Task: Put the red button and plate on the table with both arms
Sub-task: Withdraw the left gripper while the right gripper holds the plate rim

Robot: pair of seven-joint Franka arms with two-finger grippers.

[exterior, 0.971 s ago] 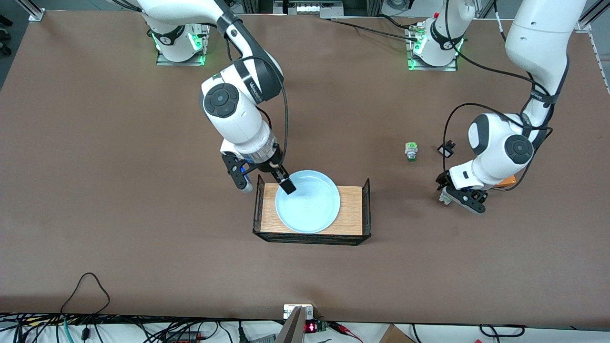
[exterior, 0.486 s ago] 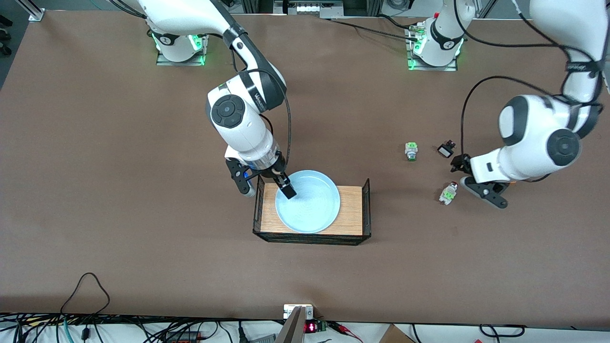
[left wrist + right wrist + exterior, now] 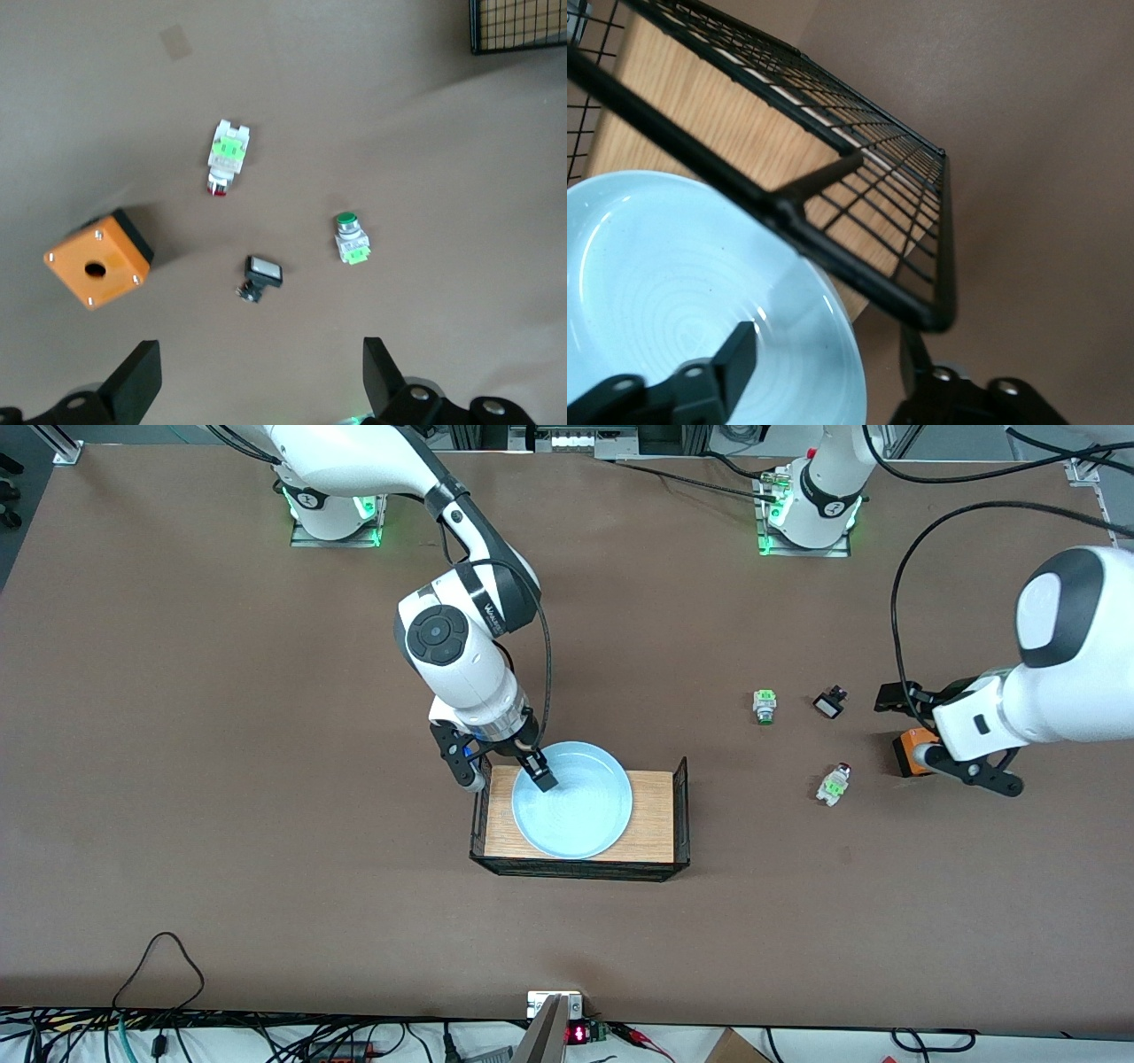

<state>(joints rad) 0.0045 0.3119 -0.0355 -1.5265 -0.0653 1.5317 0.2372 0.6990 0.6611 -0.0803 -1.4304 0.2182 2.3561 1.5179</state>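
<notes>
The red button [image 3: 833, 784] lies on its side on the brown table [image 3: 266, 824], beside the left arm's end of the rack; it also shows in the left wrist view [image 3: 227, 157]. My left gripper [image 3: 943, 737] is open and empty, up in the air over the orange box; its own view [image 3: 257, 381] shows the jaws wide apart. The pale blue plate [image 3: 576, 802] lies in the light-wood rack [image 3: 656, 815]. My right gripper [image 3: 507, 769] is open astride the plate's rim [image 3: 833, 354], one finger inside the plate, the other outside the rack's wire side [image 3: 859, 266].
A green-capped button [image 3: 765, 706] and a small black-and-white part [image 3: 828, 704] lie farther from the front camera than the red button. An orange box [image 3: 911, 751] sits toward the left arm's end. Cables run along the table's near edge.
My left gripper has let go of the red button on the table, then risen and drawn away toward the left arm's end. My right gripper has come down slightly at the plate's rim.
</notes>
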